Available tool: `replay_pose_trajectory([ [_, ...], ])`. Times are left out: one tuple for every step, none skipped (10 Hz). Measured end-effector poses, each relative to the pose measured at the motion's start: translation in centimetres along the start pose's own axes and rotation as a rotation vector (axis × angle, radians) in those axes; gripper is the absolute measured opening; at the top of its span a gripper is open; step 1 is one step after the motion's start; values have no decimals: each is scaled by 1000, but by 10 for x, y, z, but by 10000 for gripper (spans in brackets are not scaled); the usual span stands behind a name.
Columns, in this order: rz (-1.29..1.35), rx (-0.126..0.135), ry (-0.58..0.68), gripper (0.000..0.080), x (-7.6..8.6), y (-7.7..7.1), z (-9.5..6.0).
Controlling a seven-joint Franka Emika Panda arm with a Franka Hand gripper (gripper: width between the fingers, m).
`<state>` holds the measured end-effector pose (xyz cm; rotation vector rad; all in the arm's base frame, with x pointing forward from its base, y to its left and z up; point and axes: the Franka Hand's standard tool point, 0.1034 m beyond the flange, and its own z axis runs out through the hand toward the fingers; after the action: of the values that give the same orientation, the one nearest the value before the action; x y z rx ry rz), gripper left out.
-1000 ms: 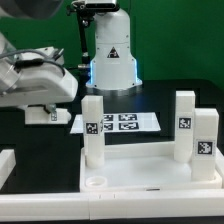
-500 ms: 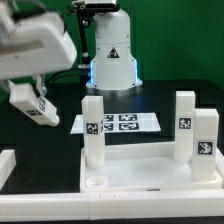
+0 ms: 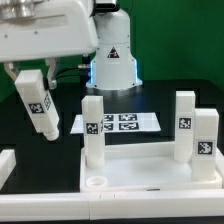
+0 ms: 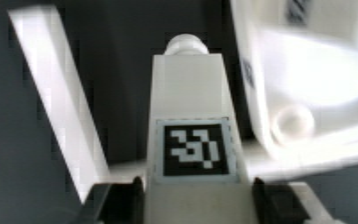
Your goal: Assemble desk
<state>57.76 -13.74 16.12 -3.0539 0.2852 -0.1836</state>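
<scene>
Tool (image 3: 30,80) clamped on tagged leg (image 3: 39,107) — held tilted above table, near tabletop (image 3: 150,172) — three legs upright there.

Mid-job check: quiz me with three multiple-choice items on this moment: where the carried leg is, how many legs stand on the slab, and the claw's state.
1. The tagged white plastic block leg in the claw is:
A. over the black table, at the exterior view's left
B. lying on the marker board
C. in the slab's round socket

2. Legs standing on the wide white tabletop slab:
A. one
B. three
C. five

3. The claw is:
A. open, empty
B. shut on the leg
C. out of view

Answers: 1 A, it hangs left of the slab; 2 B, three uprights show; 3 B, fingers clamp the leg in the wrist view.
</scene>
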Motion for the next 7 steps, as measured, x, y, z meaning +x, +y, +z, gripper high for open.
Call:
replay_pose_trajectory([
  [-29,-25,103,284,12,-14,-4],
  [24,-27,172,284,17,-38,-7],
  [40,-25,255,284,20,-67,-8],
  [59,-44,347,284,11,-71,-1],
  [48,-55,347,284,3,-67,4],
  [48,-54,345,284,5,-68,3],
  [46,-53,344,284,4,-69,4],
])
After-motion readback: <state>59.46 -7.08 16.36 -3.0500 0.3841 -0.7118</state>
